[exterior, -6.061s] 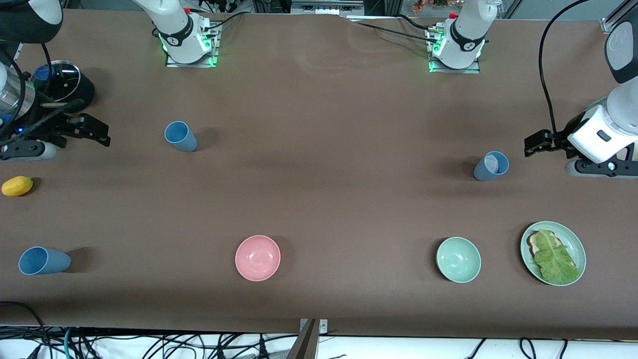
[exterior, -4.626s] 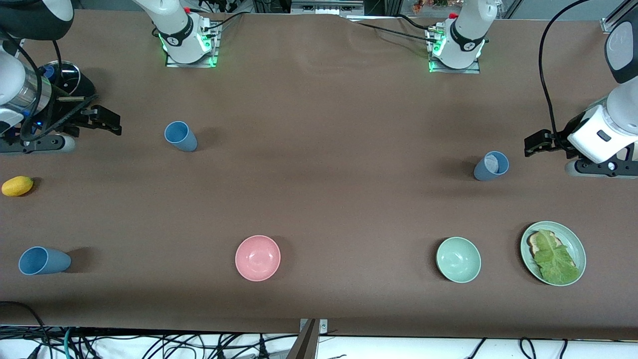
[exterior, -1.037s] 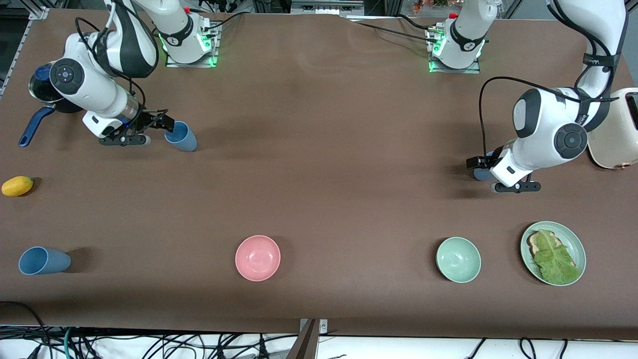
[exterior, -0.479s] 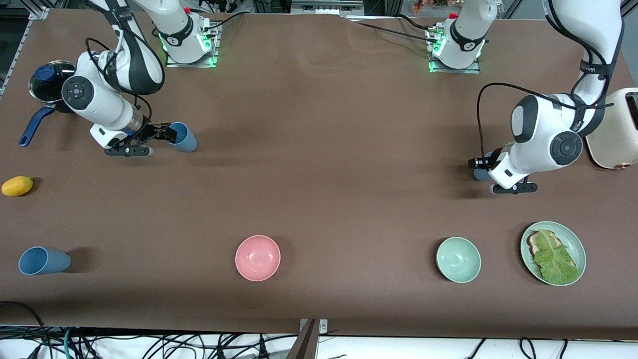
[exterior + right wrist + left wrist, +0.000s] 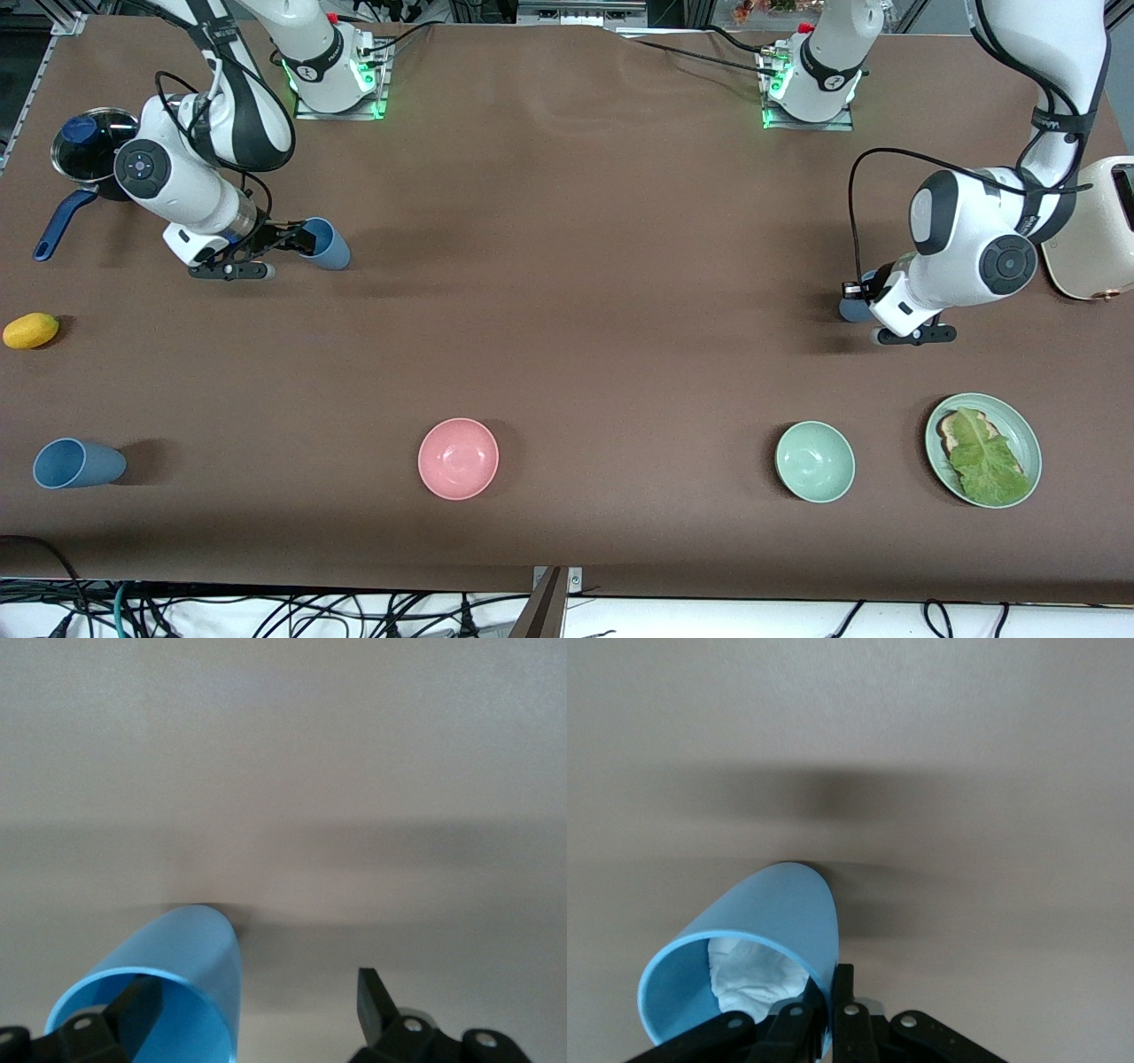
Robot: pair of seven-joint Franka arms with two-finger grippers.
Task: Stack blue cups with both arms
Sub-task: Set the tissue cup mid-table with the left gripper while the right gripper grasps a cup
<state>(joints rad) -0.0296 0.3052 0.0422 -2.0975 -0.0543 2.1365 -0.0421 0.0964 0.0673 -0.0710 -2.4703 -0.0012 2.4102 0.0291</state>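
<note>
Brown surface (image 5: 576, 266) seen from above, both white arms reaching down to blue cups.

Left pincer (image 5: 856, 291) low at the left arm's end of the surface, clamped on the rim of the cup with the whitish patch (image 5: 850, 309). In the left wrist view, same pincer (image 5: 827, 990) with one finger inside the cup with the whitish patch (image 5: 775, 912) and one outside, the thin wall squeezed between them. In the front view, most of that cup hidden under the wrist.

Right pincer (image 5: 299, 234) low at the right arm's end, spread wide at the mouth of the second blue cup (image 5: 328, 247). In the right wrist view, same pincer (image 5: 252, 997) agape: one finger inside the second blue cup (image 5: 182, 961), the other well clear of the outer wall, nothing gripped.

Third blue cup (image 5: 76, 463) alone at the right arm's end, much nearer the front camera, well apart from both arms.

Also on the surface:
- pink bowl (image 5: 458, 458) and mint-green bowl (image 5: 815, 462), near the front camera
- green plate (image 5: 934, 441) with a lettuce leaf (image 5: 988, 461), beside the mint-green bowl
- yellow fruit (image 5: 30, 330) and dark pot (image 5: 87, 149) with a blue handle, at the right arm's end
- cream toaster (image 5: 1091, 229), at the left arm's end
</note>
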